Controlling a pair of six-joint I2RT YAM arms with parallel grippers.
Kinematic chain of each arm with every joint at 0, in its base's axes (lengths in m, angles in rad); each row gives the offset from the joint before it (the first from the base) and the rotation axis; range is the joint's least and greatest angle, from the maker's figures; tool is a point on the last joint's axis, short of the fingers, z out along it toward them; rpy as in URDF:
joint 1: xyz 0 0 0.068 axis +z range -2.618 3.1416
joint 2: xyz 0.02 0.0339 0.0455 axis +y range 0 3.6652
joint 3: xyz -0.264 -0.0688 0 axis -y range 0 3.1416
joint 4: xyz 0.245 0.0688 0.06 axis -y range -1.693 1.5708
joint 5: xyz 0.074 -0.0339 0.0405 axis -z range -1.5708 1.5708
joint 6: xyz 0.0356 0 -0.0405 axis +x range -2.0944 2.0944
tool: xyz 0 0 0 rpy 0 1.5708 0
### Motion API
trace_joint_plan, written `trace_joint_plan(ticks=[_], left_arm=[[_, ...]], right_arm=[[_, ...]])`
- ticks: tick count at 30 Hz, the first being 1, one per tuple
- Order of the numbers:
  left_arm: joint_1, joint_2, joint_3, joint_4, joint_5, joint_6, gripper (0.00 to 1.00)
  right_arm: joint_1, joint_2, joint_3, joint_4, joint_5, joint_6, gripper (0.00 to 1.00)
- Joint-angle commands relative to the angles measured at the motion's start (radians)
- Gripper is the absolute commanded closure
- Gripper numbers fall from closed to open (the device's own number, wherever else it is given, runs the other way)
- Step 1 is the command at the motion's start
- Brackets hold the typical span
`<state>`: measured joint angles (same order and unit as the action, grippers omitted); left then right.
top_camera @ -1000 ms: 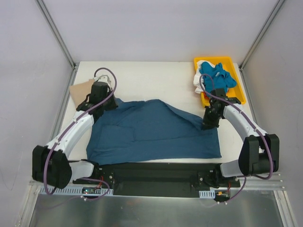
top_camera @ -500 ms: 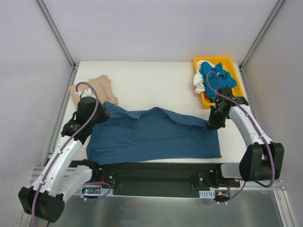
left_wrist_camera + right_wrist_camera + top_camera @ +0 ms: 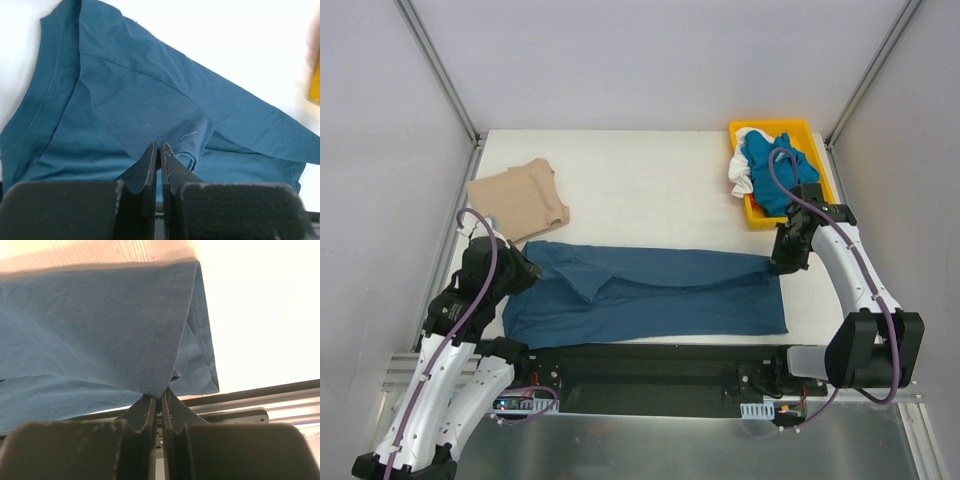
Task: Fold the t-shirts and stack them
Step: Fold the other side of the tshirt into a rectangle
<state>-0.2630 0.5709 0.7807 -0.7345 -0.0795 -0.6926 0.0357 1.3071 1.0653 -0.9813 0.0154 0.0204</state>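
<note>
The large dark teal-blue t-shirt (image 3: 650,295) lies across the near half of the table, its far edge folded towards me. My left gripper (image 3: 520,272) is shut on the shirt's left edge (image 3: 150,120). My right gripper (image 3: 782,266) is shut on the shirt's right hem (image 3: 165,340). Both hold the fold's ends well above the table. A tan-beige t-shirt (image 3: 517,199) lies folded at the far left. Brighter blue (image 3: 775,165) and white (image 3: 740,175) shirts lie crumpled in the yellow tray (image 3: 817,135).
The yellow tray stands at the far right corner. Metal frame posts (image 3: 440,70) rise at the back corners. A black mounting rail (image 3: 650,365) runs along the near edge, also visible in the right wrist view (image 3: 250,400).
The left gripper has drawn the teal shirt's far edge towards the near side, flattening the raised fold into a narrow band. The left arm swung back off the tan shirt, uncovering it.
</note>
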Motion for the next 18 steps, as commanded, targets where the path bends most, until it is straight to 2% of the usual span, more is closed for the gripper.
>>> trace_joint_plan(ticks=[1,9,15,17,18], left_arm=[[-0.008,-0.039,-0.015,-0.114,0.021,-0.061,1.00],[-0.008,-0.109,-0.027,-0.219,0.078,-0.104,1.00],[-0.008,-0.129,-0.103,-0.298,0.135,-0.146,1.00],[-0.008,-0.138,-0.126,-0.325,0.153,-0.166,0.92],[-0.008,-0.140,-0.127,-0.330,0.171,-0.163,0.87]], right_arm=[[-0.008,-0.005,0.056,-0.031,0.024,-0.013,0.95],[-0.033,0.011,0.061,-0.034,0.069,-0.005,0.94],[-0.034,0.043,0.061,-0.042,0.106,0.006,0.91],[-0.033,0.050,0.056,-0.045,0.123,0.012,0.91],[-0.034,0.055,0.056,-0.049,0.138,0.016,0.87]])
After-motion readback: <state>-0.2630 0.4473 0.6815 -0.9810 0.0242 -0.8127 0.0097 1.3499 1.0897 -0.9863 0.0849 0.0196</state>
